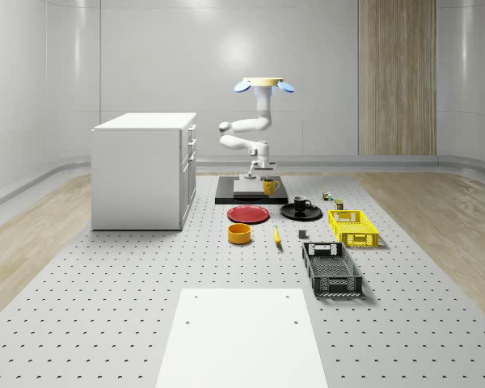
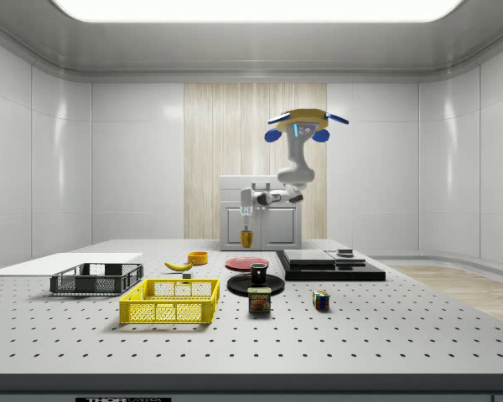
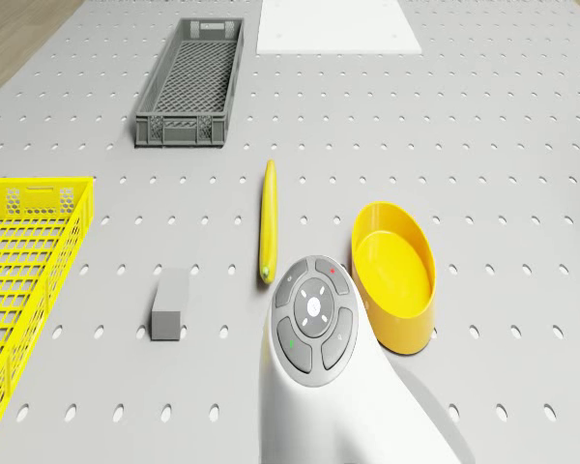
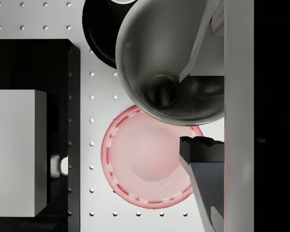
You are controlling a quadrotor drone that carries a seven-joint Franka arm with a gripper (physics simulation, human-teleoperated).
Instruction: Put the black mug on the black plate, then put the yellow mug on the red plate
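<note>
Two mugs were seen in different places: the black mug (image 1: 301, 204) stood on the black plate (image 1: 301, 212), while the yellow mug (image 1: 269, 187) was held in the air by the gripper (image 1: 263, 183), whose fingers were closed on its rim. In the wrist view the yellow mug's open mouth was seen from above, with the red plate (image 4: 147, 164) lying directly below it on the perforated table (image 1: 129, 275). The drone (image 1: 263, 84) was seen hovering high above the table's far part, near the white cabinet (image 1: 144, 170), its arm (image 1: 246, 133) folded downward. A yellow bowl (image 1: 240, 234) and a banana (image 1: 276, 236) lay near the red plate.
</note>
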